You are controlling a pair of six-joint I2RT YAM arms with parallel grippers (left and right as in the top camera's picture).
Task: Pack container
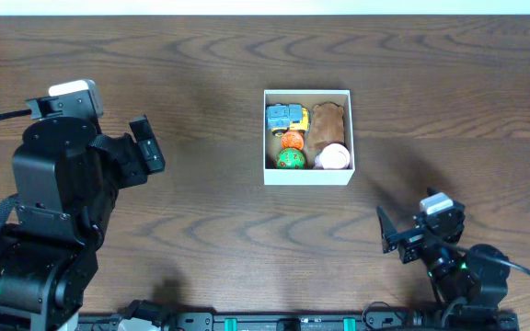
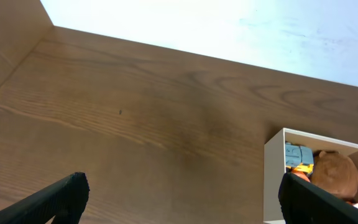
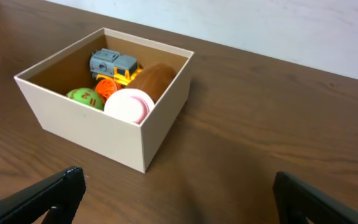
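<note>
The container (image 1: 307,176) is a square white box with a tan inside, at the table's middle. It holds a blue and yellow toy truck (image 1: 283,116), a brown plush (image 1: 328,122), an orange ball (image 1: 292,140), a green ball (image 1: 291,159) and a pink and white round toy (image 1: 332,157). The box also shows in the right wrist view (image 3: 98,127) and the left wrist view (image 2: 273,180). My left gripper (image 2: 182,199) is open and empty, left of the box. My right gripper (image 3: 179,199) is open and empty, near the front right, facing the box.
The dark wood table (image 1: 210,64) lies all round the box. A black rail (image 1: 274,322) runs along the front edge between the two arm bases. A white wall (image 2: 229,25) stands behind the table's far edge.
</note>
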